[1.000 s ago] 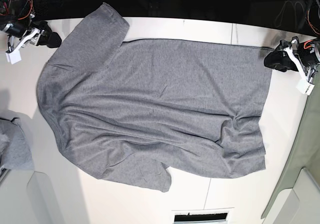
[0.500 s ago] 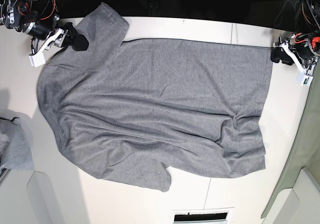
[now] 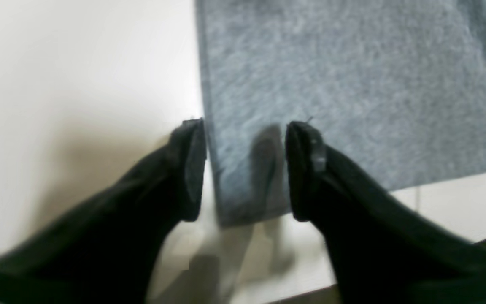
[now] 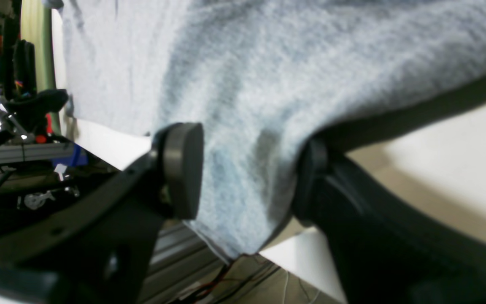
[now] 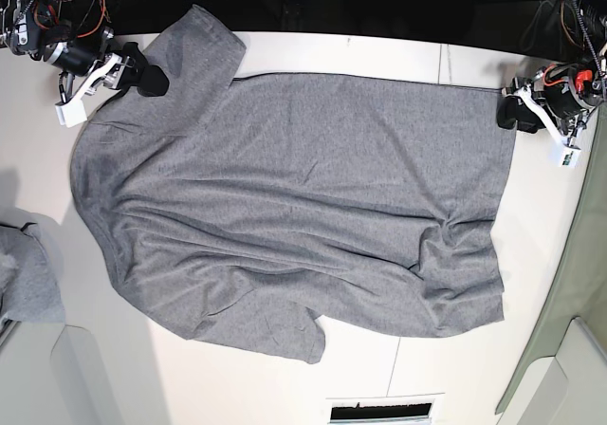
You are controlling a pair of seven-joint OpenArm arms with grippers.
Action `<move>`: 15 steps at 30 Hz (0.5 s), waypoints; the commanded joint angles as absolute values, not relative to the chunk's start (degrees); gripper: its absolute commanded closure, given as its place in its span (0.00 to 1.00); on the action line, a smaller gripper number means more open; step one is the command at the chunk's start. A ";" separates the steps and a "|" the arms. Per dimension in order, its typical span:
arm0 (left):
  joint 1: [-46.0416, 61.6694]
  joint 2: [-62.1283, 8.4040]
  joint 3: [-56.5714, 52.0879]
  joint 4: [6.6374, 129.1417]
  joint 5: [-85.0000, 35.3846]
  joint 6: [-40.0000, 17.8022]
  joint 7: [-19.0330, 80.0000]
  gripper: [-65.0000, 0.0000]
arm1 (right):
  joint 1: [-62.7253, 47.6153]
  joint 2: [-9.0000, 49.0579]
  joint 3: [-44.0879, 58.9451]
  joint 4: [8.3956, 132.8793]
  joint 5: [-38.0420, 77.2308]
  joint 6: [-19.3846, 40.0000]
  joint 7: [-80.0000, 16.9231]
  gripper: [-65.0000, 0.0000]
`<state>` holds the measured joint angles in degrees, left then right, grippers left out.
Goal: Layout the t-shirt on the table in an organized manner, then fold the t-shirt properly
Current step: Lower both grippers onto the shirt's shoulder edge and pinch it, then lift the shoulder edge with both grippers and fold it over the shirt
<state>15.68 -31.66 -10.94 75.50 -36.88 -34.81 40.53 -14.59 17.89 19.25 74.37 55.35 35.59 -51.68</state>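
The heather-grey t-shirt lies spread on the white table, collar side to the left, hem to the right, with wrinkles near the lower right. At the hem's upper right corner my left gripper stands open. In the left wrist view its jaws straddle that t-shirt corner, which lies flat between them. My right gripper is at the upper left sleeve. In the right wrist view it is open, with sleeve cloth hanging between the fingers and draped over the right one.
A scrap of similar grey cloth lies at the left edge. Pale bin-like corners sit at the bottom left and bottom right. A dark slot is at the front edge. Cables and dark frame lie behind the table.
The right gripper swung from the table's left edge onto the upper sleeve and has held there. The left gripper shifted inward over the hem corner, and its jaws narrowed.
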 commanded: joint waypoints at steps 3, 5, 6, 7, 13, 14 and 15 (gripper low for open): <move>16.05 -32.21 -8.99 75.68 -36.38 -37.63 43.05 0.82 | -14.79 18.22 19.20 74.63 54.30 34.76 -53.17 0.66; 16.05 -32.21 -8.64 75.70 -37.15 -40.00 43.05 0.98 | -14.81 18.22 19.20 74.83 54.48 34.76 -53.15 0.90; 16.05 -32.27 -8.64 75.75 -38.13 -40.00 43.05 1.00 | -14.79 18.24 19.20 75.07 54.46 34.74 -53.15 1.00; 16.05 -32.42 -8.71 75.81 -39.27 -40.00 43.05 1.00 | -14.81 18.26 19.22 75.50 54.46 34.74 -53.15 1.00; 16.56 -34.68 -9.58 78.98 -47.37 -40.00 46.78 1.00 | -15.62 18.28 21.65 81.95 54.08 34.54 -56.99 1.00; 16.78 -34.79 -10.44 79.79 -48.86 -40.00 48.45 1.00 | -16.23 18.44 22.24 83.68 54.41 34.46 -57.08 1.00; 17.12 -34.81 -11.49 80.66 -50.43 -40.00 50.06 1.00 | -17.15 18.63 22.90 85.52 54.52 34.48 -57.08 1.00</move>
